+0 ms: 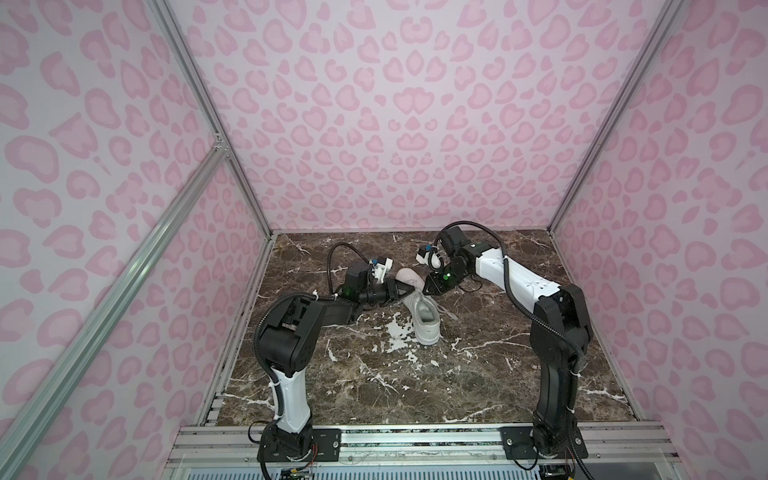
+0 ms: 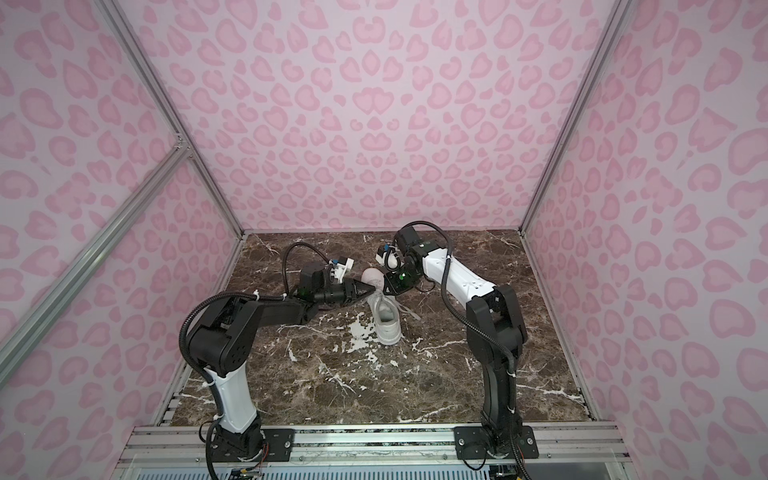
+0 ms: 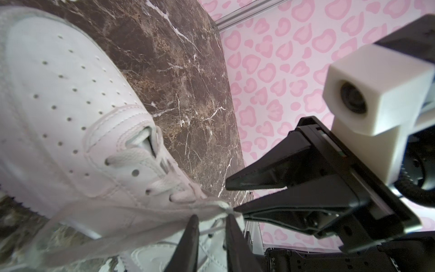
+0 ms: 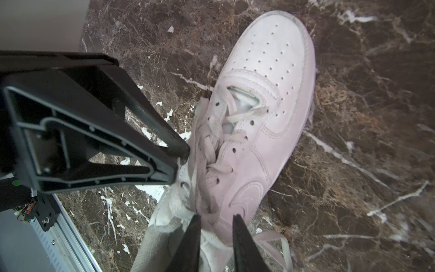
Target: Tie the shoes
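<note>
A white sneaker (image 1: 422,316) (image 2: 384,320) lies on the marble top with its toe toward the back wall. My two grippers meet over its laced middle. In both top views the left gripper (image 1: 409,287) (image 2: 372,287) reaches in from the left and the right gripper (image 1: 426,289) (image 2: 386,289) from the right. The left gripper (image 3: 211,226) has its fingers a little apart, with a thin lace strand crossing the gap. A wide lace (image 3: 117,226) runs up to its fingertip. The right gripper (image 4: 216,226) also stands slightly open over the shoe's side (image 4: 266,94), with nothing pinched.
A loose lace end (image 4: 280,237) (image 1: 446,312) trails on the brown marble tabletop (image 1: 415,382) to the right of the shoe. Pink patterned walls enclose three sides. An aluminium rail (image 1: 415,436) carrying both arm bases runs along the front edge.
</note>
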You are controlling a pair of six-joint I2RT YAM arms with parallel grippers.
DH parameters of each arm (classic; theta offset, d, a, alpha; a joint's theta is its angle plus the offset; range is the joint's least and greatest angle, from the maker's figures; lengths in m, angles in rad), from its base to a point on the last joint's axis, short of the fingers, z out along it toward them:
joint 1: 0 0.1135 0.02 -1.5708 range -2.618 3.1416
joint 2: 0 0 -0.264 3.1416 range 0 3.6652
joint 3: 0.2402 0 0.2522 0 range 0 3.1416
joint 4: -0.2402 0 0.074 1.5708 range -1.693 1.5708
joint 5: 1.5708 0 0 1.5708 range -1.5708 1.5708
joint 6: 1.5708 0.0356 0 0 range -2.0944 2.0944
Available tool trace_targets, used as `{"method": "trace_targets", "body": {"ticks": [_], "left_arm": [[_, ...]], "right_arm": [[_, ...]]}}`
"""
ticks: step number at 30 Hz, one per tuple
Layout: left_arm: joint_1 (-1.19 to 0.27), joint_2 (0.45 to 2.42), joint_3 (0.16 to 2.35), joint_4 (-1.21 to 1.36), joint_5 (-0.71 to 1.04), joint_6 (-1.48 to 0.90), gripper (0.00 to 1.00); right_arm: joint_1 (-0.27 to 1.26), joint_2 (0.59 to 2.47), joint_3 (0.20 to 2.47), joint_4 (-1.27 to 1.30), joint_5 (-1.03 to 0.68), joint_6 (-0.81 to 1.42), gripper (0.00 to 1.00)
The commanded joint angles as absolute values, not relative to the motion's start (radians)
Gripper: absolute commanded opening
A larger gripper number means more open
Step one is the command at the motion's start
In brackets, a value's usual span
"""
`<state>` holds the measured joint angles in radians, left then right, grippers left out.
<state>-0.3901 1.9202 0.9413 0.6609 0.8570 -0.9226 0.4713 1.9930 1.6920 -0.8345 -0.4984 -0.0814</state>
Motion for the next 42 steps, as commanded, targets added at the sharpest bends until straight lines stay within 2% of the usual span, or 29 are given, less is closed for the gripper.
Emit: {"method": "trace_targets", "body": {"ticks": [1,5,8,11,28,42], "left_arm": [[-0.39,1.911,0.933,0.713,0.873,-0.934,0.18],[-0.39,1.904,0.927,0.719,0.868,-0.937,0.17],[-0.391,1.899,0.923,0.73,0.864,-0.942,0.07],[-0.389,1.892,0.92,0.729,0.857,-0.94,0.04],[-0.364,1.815,0.856,0.684,0.814,-0.893,0.04],[-0.349,1.767,0.831,0.633,0.818,-0.858,0.03]], "right_arm": [[0.472,2.002,1.695,-0.83,-0.502,-0.083,0.26],[0.472,2.005,1.7,-0.833,-0.501,-0.086,0.26],[0.472,2.003,1.701,-0.836,-0.498,-0.087,0.26],[0.472,2.001,1.702,-0.842,-0.496,-0.09,0.26],[0.464,1.957,1.677,-0.837,-0.492,-0.108,0.28],[0.48,1.999,1.687,-0.807,-0.554,-0.087,0.26]]}}
